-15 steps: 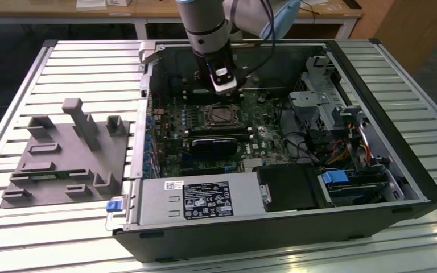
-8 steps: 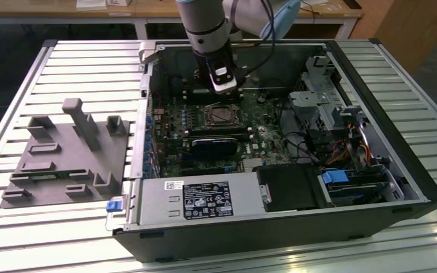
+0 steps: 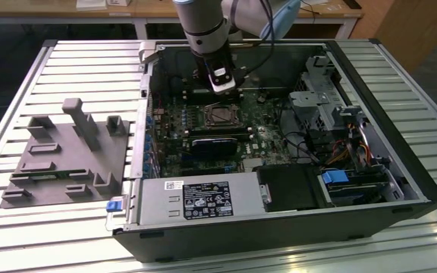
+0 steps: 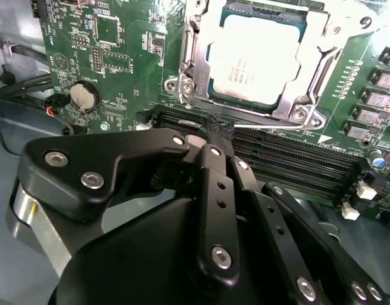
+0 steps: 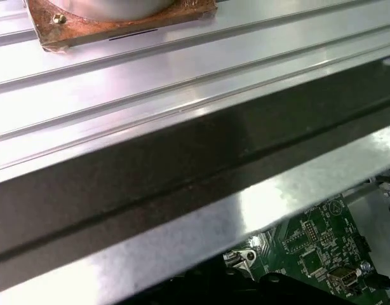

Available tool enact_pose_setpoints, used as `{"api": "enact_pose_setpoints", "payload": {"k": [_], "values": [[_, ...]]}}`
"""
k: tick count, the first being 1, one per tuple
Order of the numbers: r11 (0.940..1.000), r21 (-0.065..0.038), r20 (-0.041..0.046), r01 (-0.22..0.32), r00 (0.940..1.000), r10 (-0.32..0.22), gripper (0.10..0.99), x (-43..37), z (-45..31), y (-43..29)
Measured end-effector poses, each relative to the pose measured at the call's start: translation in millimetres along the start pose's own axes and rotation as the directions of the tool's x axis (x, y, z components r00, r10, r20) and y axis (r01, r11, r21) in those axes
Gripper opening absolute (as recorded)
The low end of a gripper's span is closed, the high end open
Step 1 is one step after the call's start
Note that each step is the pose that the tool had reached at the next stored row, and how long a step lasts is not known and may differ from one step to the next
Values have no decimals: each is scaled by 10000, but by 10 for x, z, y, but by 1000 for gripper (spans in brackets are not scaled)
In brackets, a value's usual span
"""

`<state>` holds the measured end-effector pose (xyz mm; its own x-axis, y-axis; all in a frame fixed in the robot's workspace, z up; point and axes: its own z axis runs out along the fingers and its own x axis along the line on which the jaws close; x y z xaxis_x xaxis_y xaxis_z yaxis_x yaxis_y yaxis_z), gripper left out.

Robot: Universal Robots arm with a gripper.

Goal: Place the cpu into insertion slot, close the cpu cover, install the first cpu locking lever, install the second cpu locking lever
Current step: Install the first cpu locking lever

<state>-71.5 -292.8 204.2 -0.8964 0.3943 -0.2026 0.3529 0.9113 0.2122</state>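
The cpu (image 4: pixel 257 56), a silvery square chip, lies in the insertion slot (image 3: pixel 209 116) on the green board inside the open computer case. The cpu cover (image 4: pixel 196 47), a silvery frame, is down around the chip. A thin metal locking lever (image 4: pixel 277 129) runs along the slot's edge beside the long black card slots. My gripper (image 4: pixel 217 131) has its black fingers brought together, shut, with the tips at this lever rod. In the exterior view my gripper (image 3: pixel 224 94) hangs just behind the slot, close above the board.
A grey power supply (image 3: pixel 203 199) fills the case's near side, and a drive cage with cables (image 3: pixel 332 114) stands at the exterior view's right. A grey fixture block (image 3: pixel 66 153) lies on the slatted table (image 3: pixel 400 68). The case's wall (image 5: pixel 182 165) runs close by.
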Motion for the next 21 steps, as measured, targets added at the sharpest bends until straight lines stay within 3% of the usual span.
{"api": "enact_pose_setpoints", "payload": {"k": [9, 21], "values": [[10000, -60, 141, 19, 9999, -19, 102, 20, 55, -22], [10000, -82, 196, 26, 9998, -25, 102, 13, 105, -79]]}}
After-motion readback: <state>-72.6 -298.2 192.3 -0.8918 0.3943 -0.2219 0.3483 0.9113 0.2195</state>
